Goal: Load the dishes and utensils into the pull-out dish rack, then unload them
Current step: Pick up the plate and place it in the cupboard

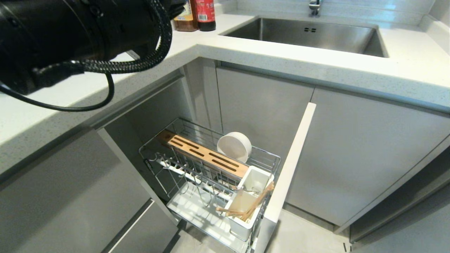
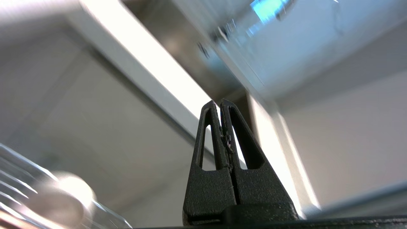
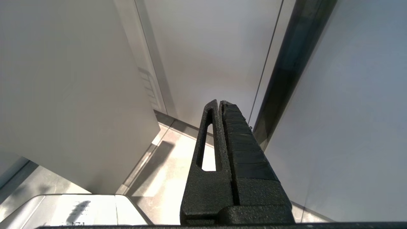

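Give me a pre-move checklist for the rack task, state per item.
1. Chrome wire pull-out dish rack pulled out of the cabinet: ok.
2. Off-white round bowl in the rack, standing on edge behind the slotted wooden strip: ok.
3. Light-wood chopsticks in the white plastic utensil holder, leaning: ok.
4. Fork, spoon and light-blue plate loaded: cannot tell; none clearly in view.
5. Left gripper shut and holding nothing: ok. Its arm fills the head view's upper left.
6. Right gripper shut, empty, parked facing cabinet fronts and floor: ok.
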